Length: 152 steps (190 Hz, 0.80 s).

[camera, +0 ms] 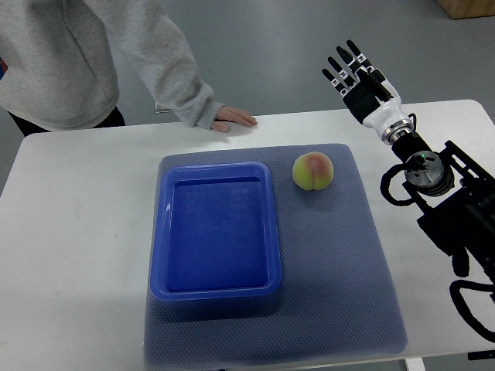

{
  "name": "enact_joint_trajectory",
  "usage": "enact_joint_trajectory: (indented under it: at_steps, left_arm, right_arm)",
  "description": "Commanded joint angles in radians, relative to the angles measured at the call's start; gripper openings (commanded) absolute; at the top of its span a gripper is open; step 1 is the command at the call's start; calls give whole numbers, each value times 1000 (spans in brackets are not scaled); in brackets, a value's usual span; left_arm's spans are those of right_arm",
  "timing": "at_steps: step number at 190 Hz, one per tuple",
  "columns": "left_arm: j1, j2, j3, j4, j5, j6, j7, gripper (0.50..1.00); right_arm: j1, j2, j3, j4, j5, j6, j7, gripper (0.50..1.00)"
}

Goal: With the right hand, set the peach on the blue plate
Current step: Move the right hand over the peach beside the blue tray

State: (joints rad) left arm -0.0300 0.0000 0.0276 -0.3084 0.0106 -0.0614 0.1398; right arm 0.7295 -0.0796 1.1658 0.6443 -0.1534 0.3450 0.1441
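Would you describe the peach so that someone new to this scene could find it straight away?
On the white table lies a blue-grey mat, holding a rectangular blue plate. Just right of the plate's far right corner sits the peach, the only round, yellow-green and pink thing there.

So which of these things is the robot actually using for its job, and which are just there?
For the job:
- peach
- blue plate
- right robot hand, open, holding nothing

Just there:
- blue-grey mat
- white table
- a person's hand resting on the table edge
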Motion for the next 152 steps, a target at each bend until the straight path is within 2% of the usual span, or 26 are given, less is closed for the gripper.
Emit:
enact_joint_trajectory:
  at_steps: [1,61,88,105,115,116,130,141,142,152]
  left_arm:
    - [1,0,0,0,0,2,0,1000]
    - [1,0,-2,2,-5,3,0,1000]
    - [1,0,-2,0,-1,2,0,1000]
    - [1,0,-2,0,-1,2,0,1000]
    - [1,0,-2,0,-1,2,0,1000]
    - [-1,0,-2,0,-1,2,0,1000]
    - [-1,0,-2,0,0,2,0,1000]
    - [-1,0,-2,0,0,2,0,1000]
    - [-1,0,0,-1,0,2,0,1000]
    - [-1,0,0,-1,2,2,0,1000]
  right_arm:
    - [1,0,0,0,0,-1,0,930]
    - [11,-8,-15,0,-17,-6,-6,930]
    - [67,-71,-181,2,-152,12,-8,930]
    - [155,-137,-310,3,-271,40,-14,930]
    - [156,-137,-310,3,-272,40,-14,930]
    - [212,-173,-418,3,-369,54,-43,930]
    - [307,-224,-570,5,-495,84,-103,930]
    - [318,-230,-592,6,-511,91,-109,930]
    - [380,-259,-700,21,-582,127,-132,930]
    - [435,-285,-785,46,-641,153,-144,930]
